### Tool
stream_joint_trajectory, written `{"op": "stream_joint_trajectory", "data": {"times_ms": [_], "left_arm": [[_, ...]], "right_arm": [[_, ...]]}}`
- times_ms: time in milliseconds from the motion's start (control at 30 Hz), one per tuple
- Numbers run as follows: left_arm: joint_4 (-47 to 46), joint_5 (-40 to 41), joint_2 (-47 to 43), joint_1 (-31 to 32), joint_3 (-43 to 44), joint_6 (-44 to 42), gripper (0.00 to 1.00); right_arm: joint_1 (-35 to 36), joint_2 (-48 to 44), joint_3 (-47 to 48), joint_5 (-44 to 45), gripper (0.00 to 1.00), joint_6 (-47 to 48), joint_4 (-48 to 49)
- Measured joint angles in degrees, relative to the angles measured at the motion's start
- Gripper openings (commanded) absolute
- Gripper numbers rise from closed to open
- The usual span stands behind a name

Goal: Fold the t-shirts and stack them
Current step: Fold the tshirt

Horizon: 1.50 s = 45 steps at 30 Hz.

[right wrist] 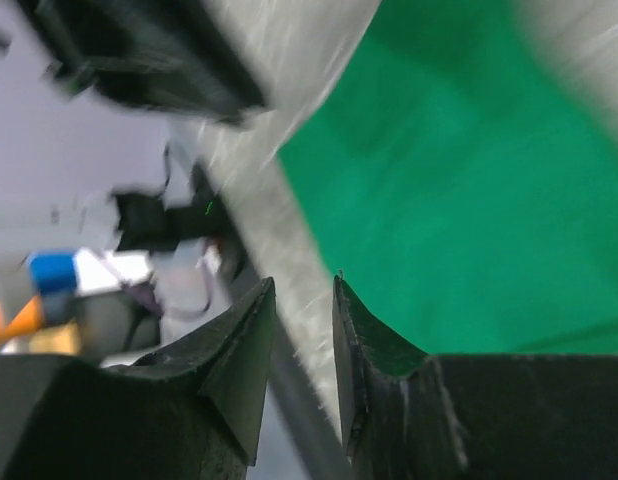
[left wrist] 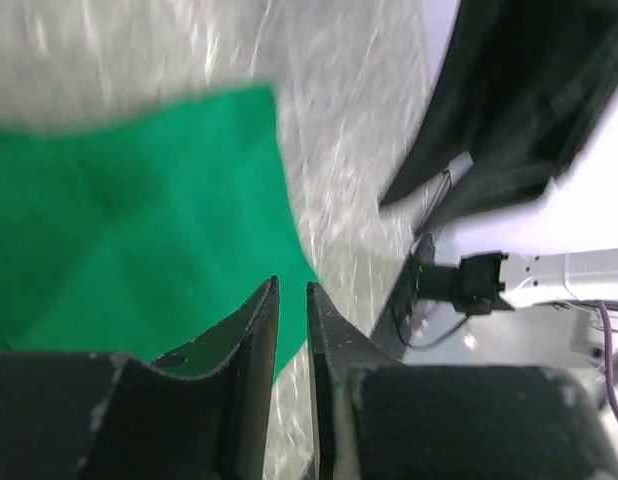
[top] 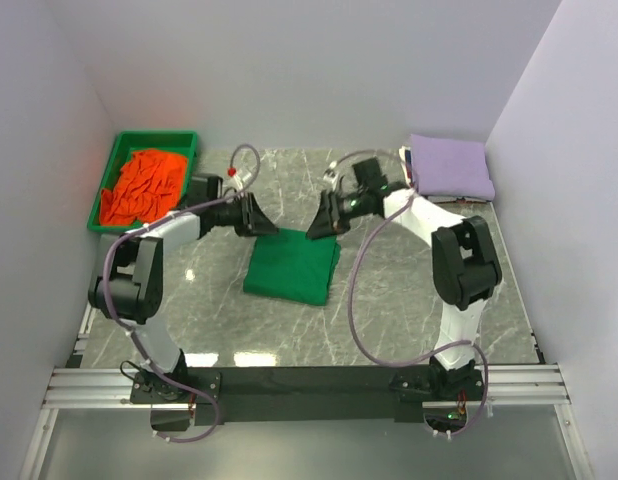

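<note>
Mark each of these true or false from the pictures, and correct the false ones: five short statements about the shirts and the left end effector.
1. The green shirt lies folded near the middle of the table. True.
2. The orange shirt lies folded flat on the table. False: it sits crumpled in the tray at the far left.
3. The lavender shirt lies folded at the far right corner. True.
4. The left end effector grips the green shirt. False: its jaws stand slightly apart with nothing between them, and the cloth lies beneath.
5. The green shirt is stacked on the lavender shirt. False: they lie well apart, with bare table between.
</note>
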State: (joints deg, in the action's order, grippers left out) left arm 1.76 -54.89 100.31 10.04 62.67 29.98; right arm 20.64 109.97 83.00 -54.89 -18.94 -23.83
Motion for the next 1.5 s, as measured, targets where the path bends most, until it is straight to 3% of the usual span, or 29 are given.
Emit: {"op": "stream_joint_trajectory", "data": {"times_ms": [133,300,433,733,900,1067,1167,1300,1433,1500], "left_arm": [[-0.4,-0.8,4.8,1.6,-3.7,0.9,0.22],[-0.8,-0.8,13.2,2.7,-4.0,1.7,0.21],[-1.1,-2.7,17.1,2.4,-2.8,2.9,0.22],[-0.8,-1.6,22.9,2.1,9.5,3.1,0.24],[0.6,-1.9,17.6,1.0,8.9,1.8,0.24],[-0.9,-4.0,4.3,2.1,0.5,3.8,0.23],[-3.5,-5.1,1.4,4.0,-3.6,5.2,0.23],[-4.6,-4.5,5.3,5.7,-8.4,5.7,0.22],[-2.7,-3.6,14.7,4.4,-8.1,3.6,0.22],[-0.5,-6.8,17.2,2.9,-6.4,2.4,0.22]], "right_arm": [[4.2,2.0,-7.3,-2.3,0.39,-3.2,3.8],[3.5,11.5,-7.9,-1.4,0.38,-3.3,2.0],[0.2,17.1,-1.1,-3.0,0.38,-3.2,-4.9],[-7.4,22.3,17.9,5.7,0.35,2.0,-9.5],[-6.9,16.0,10.0,2.6,0.34,2.7,-8.0],[-2.0,4.1,-1.0,-1.3,0.36,-0.7,-3.4],[1.8,0.7,-4.8,-3.6,0.36,-3.5,1.2],[4.5,4.5,-6.8,-4.7,0.34,-5.9,5.5],[2.6,14.0,-6.8,-3.2,0.33,-5.9,5.9],[0.7,16.6,-6.8,-6.7,0.31,-5.2,5.0]]}}
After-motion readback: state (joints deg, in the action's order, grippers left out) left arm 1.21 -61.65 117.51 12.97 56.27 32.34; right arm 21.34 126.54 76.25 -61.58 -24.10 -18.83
